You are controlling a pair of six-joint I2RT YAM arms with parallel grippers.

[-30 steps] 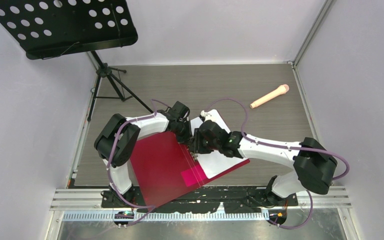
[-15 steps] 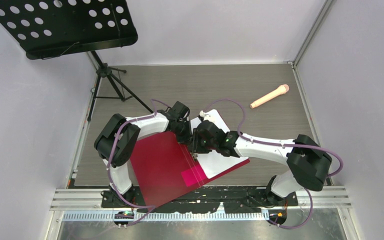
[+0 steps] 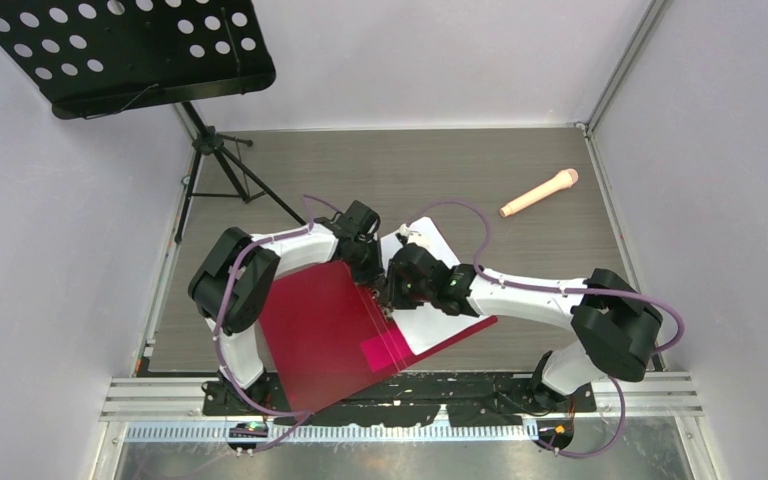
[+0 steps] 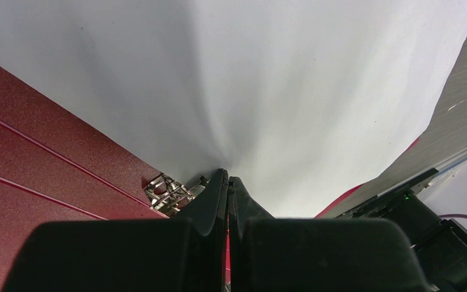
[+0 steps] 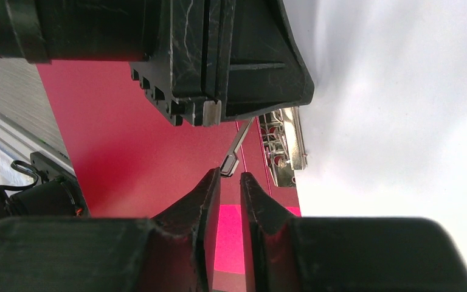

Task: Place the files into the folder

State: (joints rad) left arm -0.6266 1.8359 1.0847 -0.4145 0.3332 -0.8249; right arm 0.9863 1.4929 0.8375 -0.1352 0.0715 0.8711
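The folder [image 3: 310,335] lay open and flat at the near middle of the table [image 3: 440,170], its dark-red left cover spread toward the left arm's base. The files [image 3: 432,325] rested white on its right half, with a strip of red showing along their near-right edge, and a pink patch [image 3: 385,350] sat on the inside near the spine. Both arms met over the spine's far end. The left gripper [image 4: 228,182] had its fingers pressed fully together, nothing visible between them, tip down at the edge of the paper just beside the metal clip [image 4: 167,191]. The right gripper [image 5: 230,182] came in from the right, just beside it, its fingers [image 5: 210,188] a narrow slit apart. The tip of the clip's thin lever [image 5: 237,146] stood right at the mouth of that slit, but whether the pads touched it could not be told. Far right on the table, well apart from all this, lay a pale microphone [image 3: 540,192]; a black perforated music stand [image 3: 120,50] loomed at the far left.
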